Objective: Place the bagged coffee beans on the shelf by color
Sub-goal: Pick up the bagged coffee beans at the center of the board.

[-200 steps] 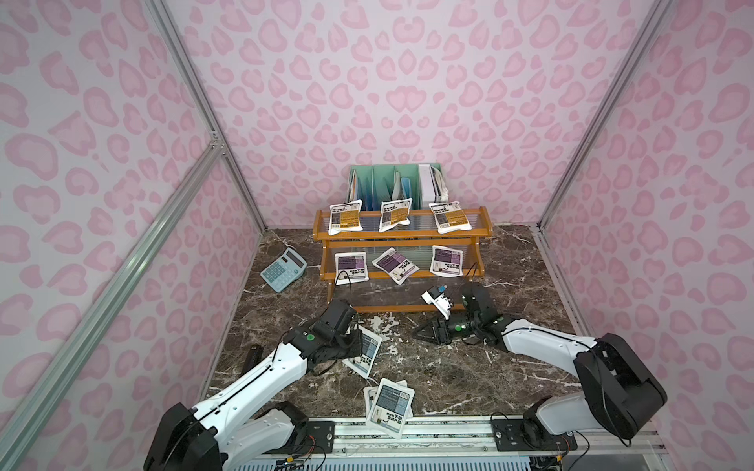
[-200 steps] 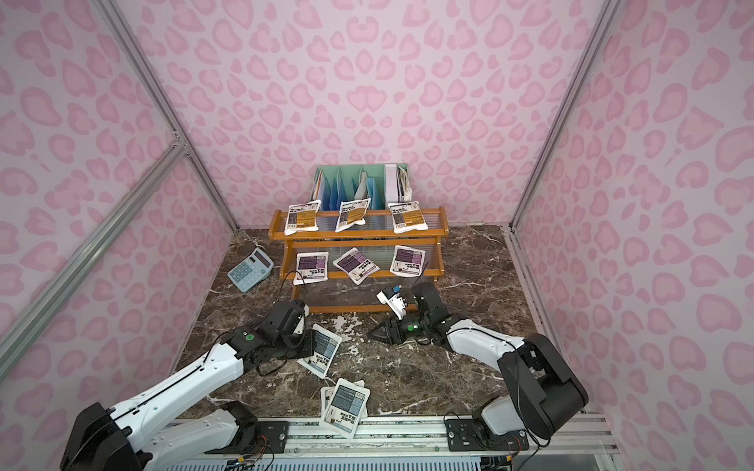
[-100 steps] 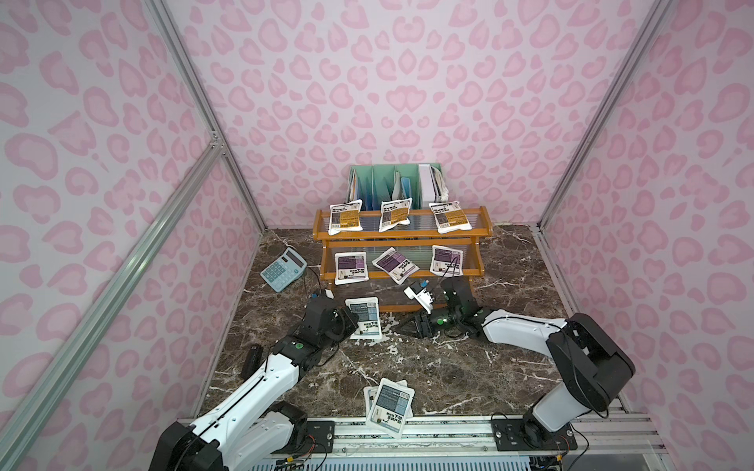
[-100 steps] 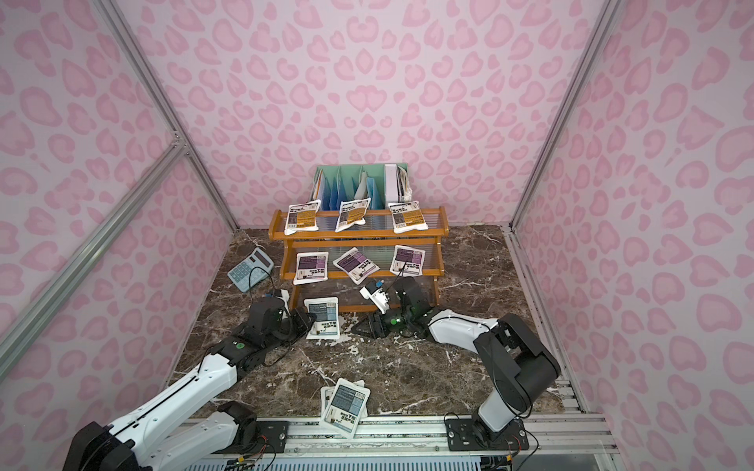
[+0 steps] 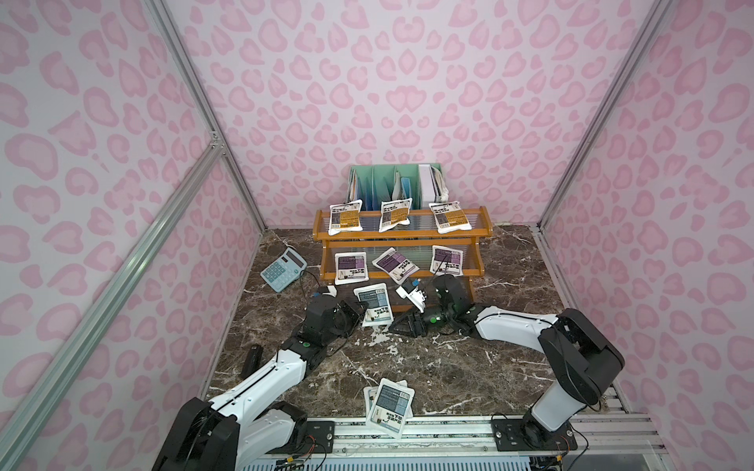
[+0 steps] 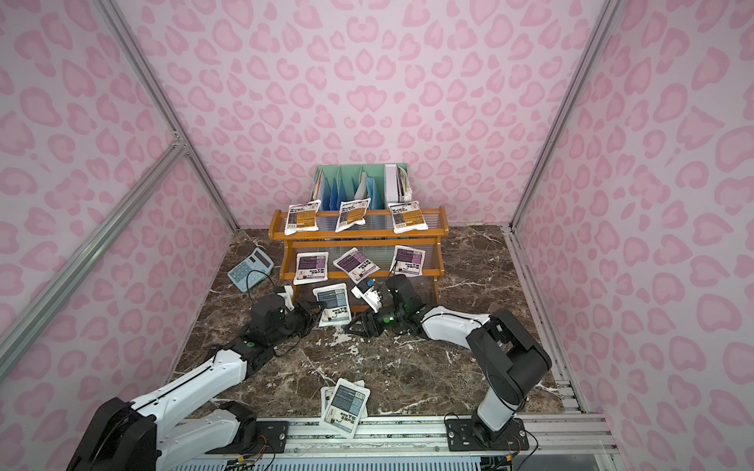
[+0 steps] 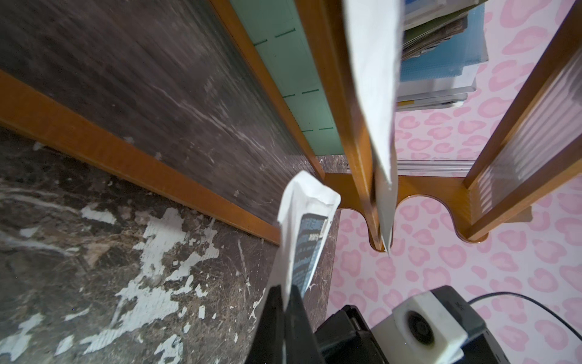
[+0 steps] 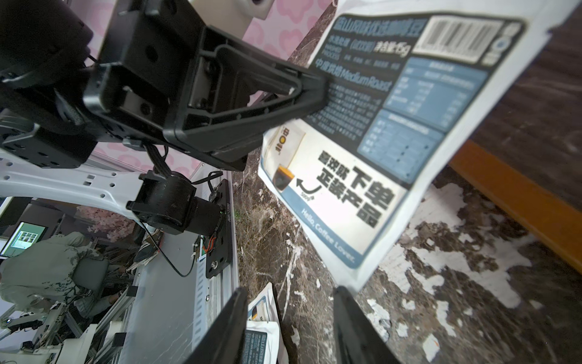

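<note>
Right wrist view: left hand point(image 8: 311, 91) pinches a grey-blue pouch point(image 8: 378, 164) by its edge; right hand point(image 8: 289, 293) gapes empty close by. Held so thinly, the pouch may slip or snag on the shelf point(image 8: 519, 205).

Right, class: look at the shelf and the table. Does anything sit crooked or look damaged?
The middle purple pouch on the middle tier of the shelf lies twisted, with a corner hanging over the front rail. The tabletop shows white chipped patches in front of the shelf.
</note>
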`<state>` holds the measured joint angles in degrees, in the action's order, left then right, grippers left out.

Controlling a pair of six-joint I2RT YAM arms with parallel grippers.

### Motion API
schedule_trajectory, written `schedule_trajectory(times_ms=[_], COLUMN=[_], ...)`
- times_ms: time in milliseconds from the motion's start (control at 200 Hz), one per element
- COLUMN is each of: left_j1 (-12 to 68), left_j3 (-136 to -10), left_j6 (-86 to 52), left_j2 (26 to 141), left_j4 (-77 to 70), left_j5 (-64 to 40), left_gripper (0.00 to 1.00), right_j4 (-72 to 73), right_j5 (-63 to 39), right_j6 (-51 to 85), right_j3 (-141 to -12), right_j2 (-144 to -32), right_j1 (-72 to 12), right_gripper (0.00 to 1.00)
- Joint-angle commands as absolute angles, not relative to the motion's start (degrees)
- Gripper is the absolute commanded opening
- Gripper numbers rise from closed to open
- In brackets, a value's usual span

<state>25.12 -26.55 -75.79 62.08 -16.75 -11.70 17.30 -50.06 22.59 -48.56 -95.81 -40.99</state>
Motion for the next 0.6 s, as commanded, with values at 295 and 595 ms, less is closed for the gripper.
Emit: schedule_trajectory(times_ms=[295,595], left_j1=[25.14,25.14], left_j3=[-26.97,-27.98], left_j6=[-71.15,-69.66], left_j2=[55.18,56.23], left_j4=[-9.01,-9.18], left_j5=[-12.01,-14.48], left_gripper=[0.00,0.00], right_j4=[18.40,23.27], right_j5=[-48.35,-49.04], right_j6=[22.03,24.86], right_j3=[-46.76,-46.50], right_j2=[-94.22,-94.34], right_j1=[-39.30,-39.51], right_gripper=[0.48,0.46])
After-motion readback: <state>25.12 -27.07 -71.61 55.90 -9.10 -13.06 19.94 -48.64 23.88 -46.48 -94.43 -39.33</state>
